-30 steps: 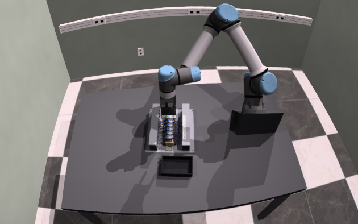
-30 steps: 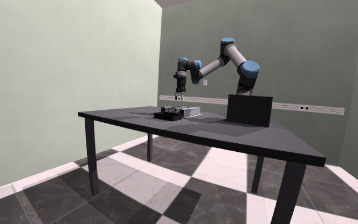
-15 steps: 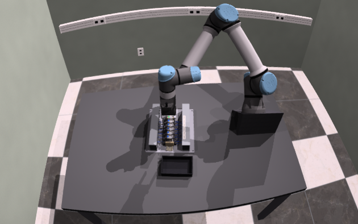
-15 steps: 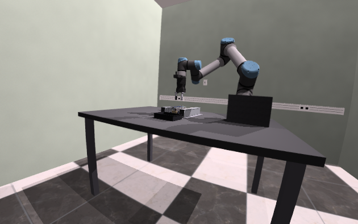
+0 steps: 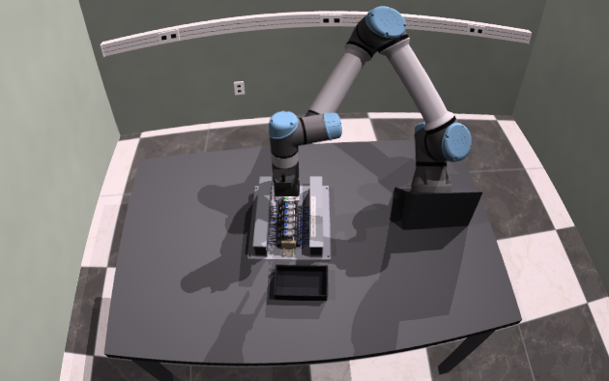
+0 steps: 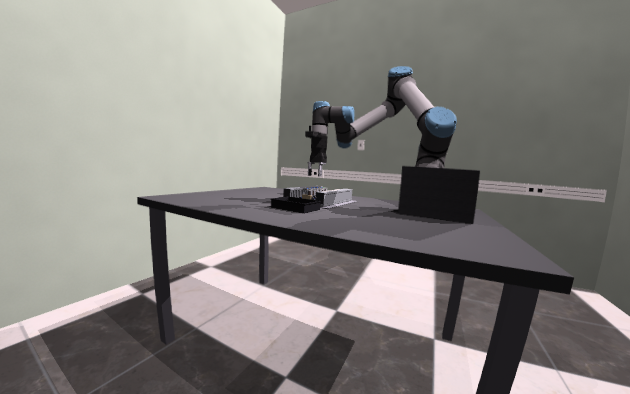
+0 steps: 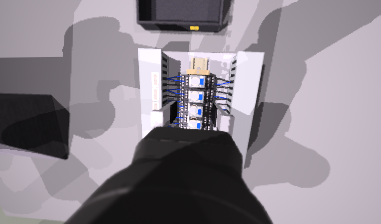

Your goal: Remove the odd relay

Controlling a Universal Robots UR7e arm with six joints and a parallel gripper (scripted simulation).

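Where the flat grey panel (image 5: 321, 213) carries boxy relays (image 5: 288, 219), the gripper (image 6: 315, 171) hangs above, wide open, empty.

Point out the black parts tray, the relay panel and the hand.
black parts tray (image 5: 300, 297), top view, on its near rim.
relay panel (image 5: 320, 203), top view, on its right grey plate.
hand (image 6: 316, 172), exterior view, between its open fingertips, above the panel.
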